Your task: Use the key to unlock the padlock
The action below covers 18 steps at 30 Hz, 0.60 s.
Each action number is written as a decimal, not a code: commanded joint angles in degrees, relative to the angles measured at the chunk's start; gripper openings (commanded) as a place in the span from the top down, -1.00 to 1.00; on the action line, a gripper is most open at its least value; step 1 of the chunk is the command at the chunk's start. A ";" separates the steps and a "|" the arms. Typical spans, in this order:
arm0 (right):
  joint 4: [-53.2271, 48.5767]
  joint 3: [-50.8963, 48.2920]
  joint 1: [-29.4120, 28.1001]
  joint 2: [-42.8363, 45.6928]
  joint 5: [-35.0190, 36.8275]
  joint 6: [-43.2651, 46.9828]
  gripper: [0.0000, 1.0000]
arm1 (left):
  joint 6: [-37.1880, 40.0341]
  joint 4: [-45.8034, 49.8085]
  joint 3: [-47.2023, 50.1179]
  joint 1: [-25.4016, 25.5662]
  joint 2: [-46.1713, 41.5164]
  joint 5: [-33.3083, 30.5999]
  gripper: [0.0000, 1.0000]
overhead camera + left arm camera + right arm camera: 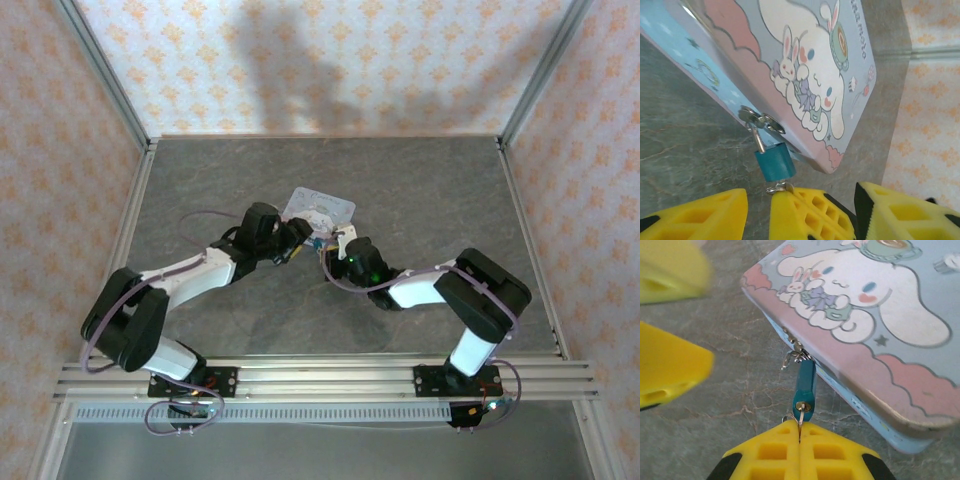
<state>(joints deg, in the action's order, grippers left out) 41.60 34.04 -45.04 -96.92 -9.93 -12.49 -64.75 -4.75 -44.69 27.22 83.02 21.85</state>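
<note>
The left gripper (297, 236) and right gripper (339, 243) face each other beside the pale tin (320, 205) mid-table.

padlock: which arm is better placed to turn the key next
Right. The right gripper is shut on the key, which sits in the keyhole of the padlock. The left gripper is open beside it, holding nothing.

- Tin (320, 207): walled off the padlock (775, 161) on its far side
- Left gripper (300, 240) and right gripper (800, 435), the latter pinching the key (801, 416): crowded the padlock's near side
- Table (430, 190): lay bare along the tin's other edges
</note>
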 commanded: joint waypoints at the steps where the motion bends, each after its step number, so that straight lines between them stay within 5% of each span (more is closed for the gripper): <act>1: 7.14 -2.40 0.56 -2.42 -1.56 -12.71 1.00 | 7.56 10.45 -3.27 -1.92 -3.62 -6.09 -0.28; 6: 15.54 -3.16 0.80 -8.07 -4.15 -25.99 1.00 | 16.68 18.89 -8.67 -5.07 -3.29 -11.23 -0.47; 11: 15.32 -2.14 0.83 -10.09 -4.24 -28.67 1.00 | 24.80 22.78 -15.90 -7.19 1.43 -13.91 -0.58; 18: 10.30 -4.10 1.86 -5.16 -2.71 -26.29 0.36 | 31.90 25.21 -26.30 -8.60 12.71 -11.79 -0.58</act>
<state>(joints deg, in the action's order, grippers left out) 53.45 31.09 -44.18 -105.12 -14.00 -38.79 -38.59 16.56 -67.37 19.05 92.53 11.05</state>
